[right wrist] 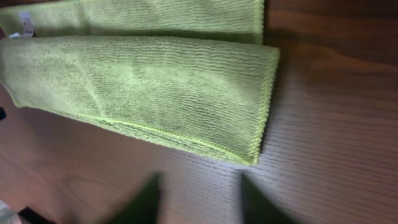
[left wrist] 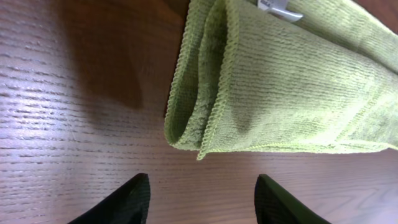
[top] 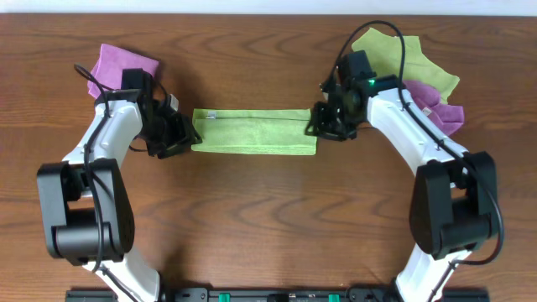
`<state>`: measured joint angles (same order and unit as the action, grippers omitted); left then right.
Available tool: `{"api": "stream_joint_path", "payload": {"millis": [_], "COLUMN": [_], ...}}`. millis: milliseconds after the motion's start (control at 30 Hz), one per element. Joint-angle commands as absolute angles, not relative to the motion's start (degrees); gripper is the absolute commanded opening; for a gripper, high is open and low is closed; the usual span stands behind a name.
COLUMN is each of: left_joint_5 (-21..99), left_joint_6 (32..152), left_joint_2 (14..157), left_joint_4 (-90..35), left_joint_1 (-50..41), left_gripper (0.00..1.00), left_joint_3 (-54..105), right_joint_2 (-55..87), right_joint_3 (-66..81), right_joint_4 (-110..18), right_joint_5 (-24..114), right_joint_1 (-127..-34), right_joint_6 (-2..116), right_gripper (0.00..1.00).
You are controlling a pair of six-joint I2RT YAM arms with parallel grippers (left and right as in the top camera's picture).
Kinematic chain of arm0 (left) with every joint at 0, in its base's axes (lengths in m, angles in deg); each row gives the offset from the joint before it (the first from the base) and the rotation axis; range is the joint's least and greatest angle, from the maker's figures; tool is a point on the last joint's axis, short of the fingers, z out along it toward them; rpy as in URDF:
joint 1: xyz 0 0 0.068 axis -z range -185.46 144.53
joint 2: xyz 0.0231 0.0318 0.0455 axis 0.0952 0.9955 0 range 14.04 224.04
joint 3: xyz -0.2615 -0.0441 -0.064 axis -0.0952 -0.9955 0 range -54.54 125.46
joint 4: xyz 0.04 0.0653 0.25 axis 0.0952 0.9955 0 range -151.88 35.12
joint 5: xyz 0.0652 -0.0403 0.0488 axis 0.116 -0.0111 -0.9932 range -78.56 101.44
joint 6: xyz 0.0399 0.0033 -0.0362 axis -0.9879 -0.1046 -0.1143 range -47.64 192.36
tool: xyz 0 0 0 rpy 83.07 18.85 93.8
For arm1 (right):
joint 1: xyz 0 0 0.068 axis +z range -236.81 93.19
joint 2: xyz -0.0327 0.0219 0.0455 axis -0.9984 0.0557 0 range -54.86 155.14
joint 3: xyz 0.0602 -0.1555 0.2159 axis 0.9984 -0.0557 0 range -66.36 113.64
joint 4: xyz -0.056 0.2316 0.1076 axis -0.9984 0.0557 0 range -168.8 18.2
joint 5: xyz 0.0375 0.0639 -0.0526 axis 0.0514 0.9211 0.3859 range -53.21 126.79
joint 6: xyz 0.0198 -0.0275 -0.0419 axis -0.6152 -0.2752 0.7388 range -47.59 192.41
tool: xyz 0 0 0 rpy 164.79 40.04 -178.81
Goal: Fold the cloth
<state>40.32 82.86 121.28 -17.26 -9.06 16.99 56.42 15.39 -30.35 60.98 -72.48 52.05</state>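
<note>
The lime-green cloth (top: 254, 132) lies folded into a long narrow strip across the middle of the table, with its small white tag (top: 212, 114) near the left end. My left gripper (top: 181, 136) is open and empty just off the strip's left end; in the left wrist view the folded end (left wrist: 205, 112) lies just ahead of the spread fingers (left wrist: 202, 199). My right gripper (top: 321, 124) is open and empty at the strip's right end; in the right wrist view the cloth (right wrist: 143, 87) lies just beyond the blurred fingers (right wrist: 199, 202).
A purple cloth (top: 122, 65) lies at the back left behind my left arm. A duller green cloth (top: 394, 50) with another purple cloth (top: 440, 105) on it lies at the back right beside my right arm.
</note>
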Motion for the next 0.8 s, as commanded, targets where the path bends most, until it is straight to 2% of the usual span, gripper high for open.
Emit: {"api": "stream_joint_path", "payload": {"millis": [0,33,67,300,467,767], "left_joint_5": [39.0,38.9,38.4,30.7,17.4,15.2], "left_joint_6": [81.7,81.3,81.4,82.3,84.8,86.3], "left_joint_2": [116.1,115.2,113.9,111.8,115.6,125.0], "left_joint_4": [-18.3,-18.8,-19.5,-26.1,-28.4,-30.9], "left_joint_1": [-9.3,-9.3,-9.2,-3.8,2.5,4.4], "left_gripper": [0.35,0.15,0.06,0.05,0.06,0.06], "left_joint_3": [17.8,17.8,17.8,17.8,17.8,17.8], "right_joint_2": [57.1,57.1,57.1,57.4,58.3,58.3], "right_joint_3": [18.5,19.2,20.2,22.3,22.2,22.2], "right_joint_4": [-30.3,-30.3,-30.4,-32.9,-32.9,-32.5], "right_joint_5": [61.5,61.4,61.4,53.5,51.6,51.6], "right_joint_1": [-74.1,-74.2,-74.2,-70.8,-69.6,-69.5], "right_joint_6": [52.3,52.3,52.6,55.8,55.8,55.8], "right_gripper": [0.02,0.02,0.02,0.01,0.01,0.02]}}
